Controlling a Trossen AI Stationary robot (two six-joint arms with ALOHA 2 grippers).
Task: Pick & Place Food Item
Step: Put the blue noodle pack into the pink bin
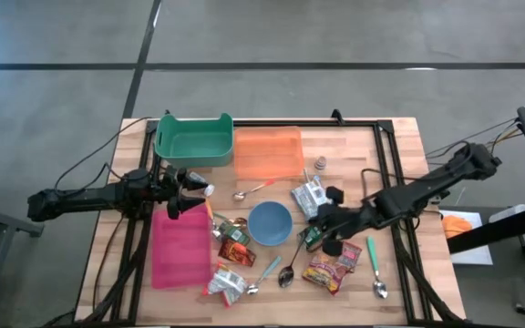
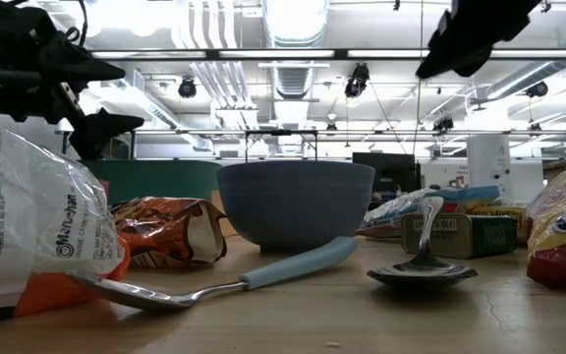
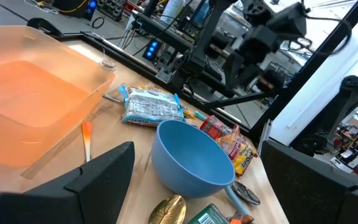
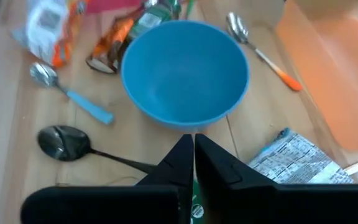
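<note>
right gripper (image 1: 315,230) pinched shut beside the blue bowl (image 1: 270,223), over a green packet (image 1: 313,239), not lifting it; nothing in its grip. left gripper (image 1: 182,193) spread wide and empty above the pink tray (image 1: 179,260), waiting.

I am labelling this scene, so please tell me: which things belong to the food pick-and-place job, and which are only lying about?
Job, likely:
- right gripper, fingers shut, at the green packet
- silver packet
- red-yellow snack bag
- blue bowl, perhaps the target

Lying about:
- orange-handled spoon
- blue-handled spoon
- green-handled spoon
- left gripper, fingers open, waiting by the pink tray
</note>
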